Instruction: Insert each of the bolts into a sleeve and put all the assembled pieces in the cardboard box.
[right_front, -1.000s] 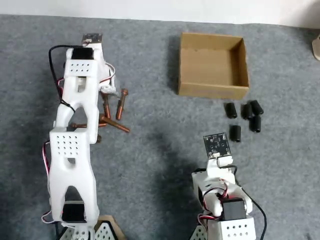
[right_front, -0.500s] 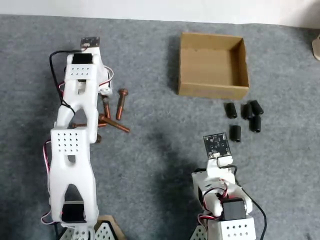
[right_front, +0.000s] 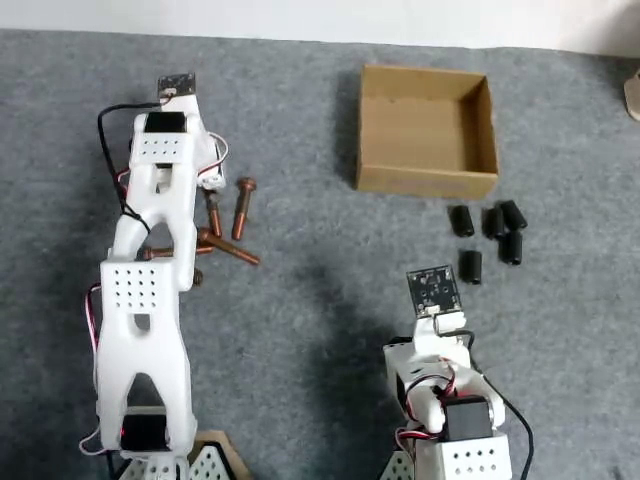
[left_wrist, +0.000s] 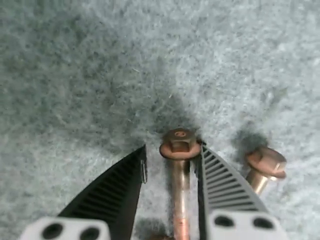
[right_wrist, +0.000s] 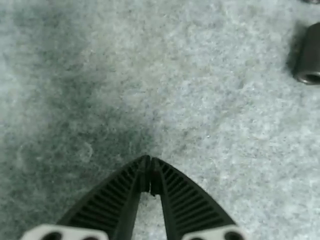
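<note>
Copper bolt (left_wrist: 179, 150) lies flat on the grey carpet (left_wrist: 75, 60), head away from the wrist, shank running back between the fingers of the left gripper (left_wrist: 172, 151). Jaws are spread and straddle the bolt without clamping it. One finger (left_wrist: 220, 175) sits right against the head flange, the other finger (left_wrist: 120, 180) is apart from it. A second bolt (left_wrist: 264, 167) lies just beside, outside the fingers.

High view: the bolts (right_front: 225, 240) are in a loose crossed pile well off the cardboard box (right_front: 425, 181), on its left-arm side. The pile is partly under the left arm (right_front: 150, 270), which stretches out over it. The box stands upright with its top open.

Five black sleeves (right_front: 490, 235) lie loose on the carpet just in front of the box's front wall, by its right corner, some touching each other.

Right arm (right_front: 440, 390) is folded back, farther from the box than the sleeves. Right gripper (right_wrist: 150, 167) is closed with fingertips touching and nothing between them, over bare carpet. One sleeve (right_wrist: 307, 60) lies apart from it.
</note>
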